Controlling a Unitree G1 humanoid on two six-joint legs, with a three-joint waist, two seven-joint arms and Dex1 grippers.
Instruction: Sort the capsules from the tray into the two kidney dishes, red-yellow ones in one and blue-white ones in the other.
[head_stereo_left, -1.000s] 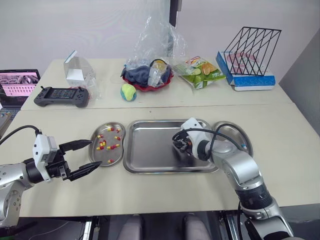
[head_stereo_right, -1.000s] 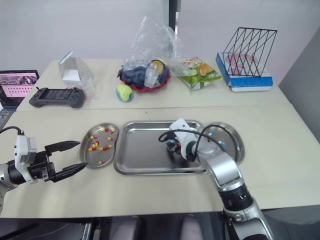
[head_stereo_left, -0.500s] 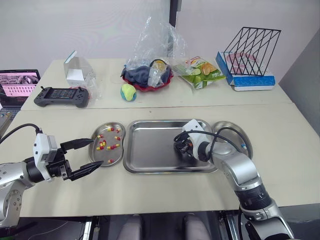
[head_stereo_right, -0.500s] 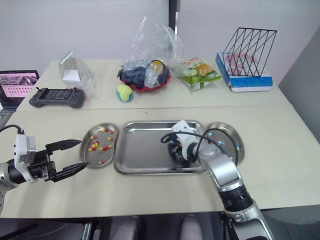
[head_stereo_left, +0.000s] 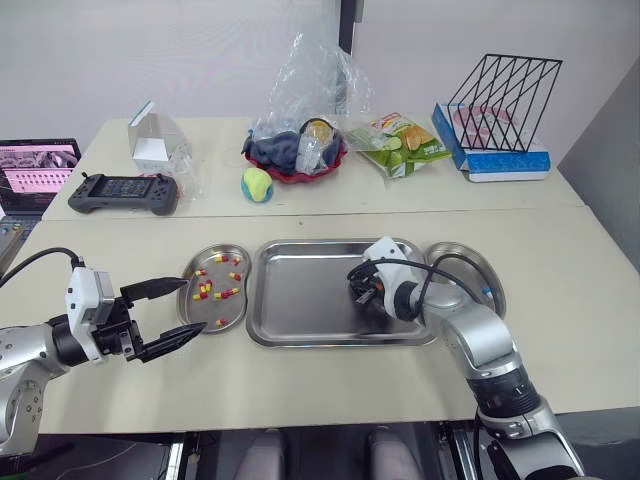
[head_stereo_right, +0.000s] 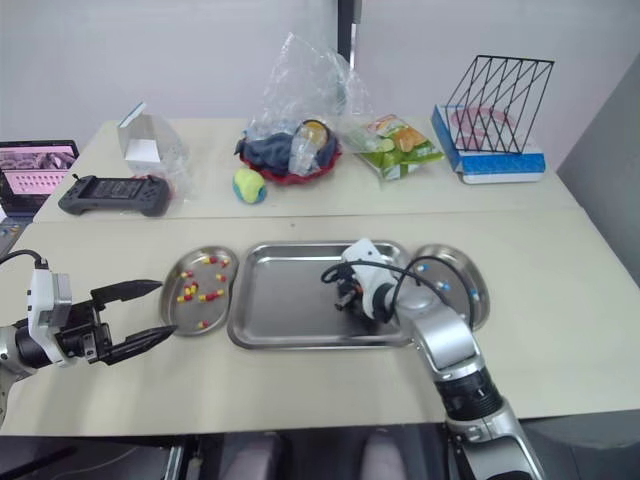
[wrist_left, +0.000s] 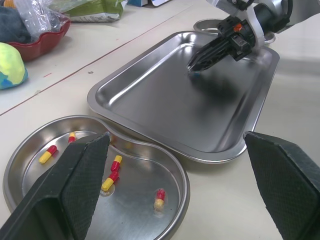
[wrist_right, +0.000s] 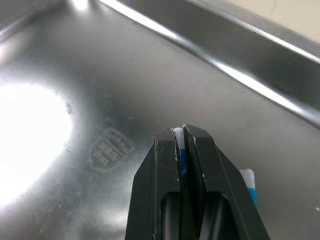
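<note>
The tray (head_stereo_left: 300, 300) sits between two dishes; the arm (head_stereo_left: 480, 335) hides part of the right dish (head_stereo_left: 470, 262). The left gripper (head_stereo_left: 193, 304) hangs spread wide by the left dish (head_stereo_left: 186, 300). Over the tray, the right gripper (wrist_right: 180, 132) pinches a blue-white capsule (wrist_right: 181, 155), mostly hidden. A second capsule (wrist_right: 248, 181) peeks out beside it.

Beige front table (head_stereo_left: 300, 380) butted against rear table (head_stereo_left: 420, 190), plain white wall (head_stereo_left: 150, 50) behind, grey panel (head_stereo_left: 610, 150) at right
</note>
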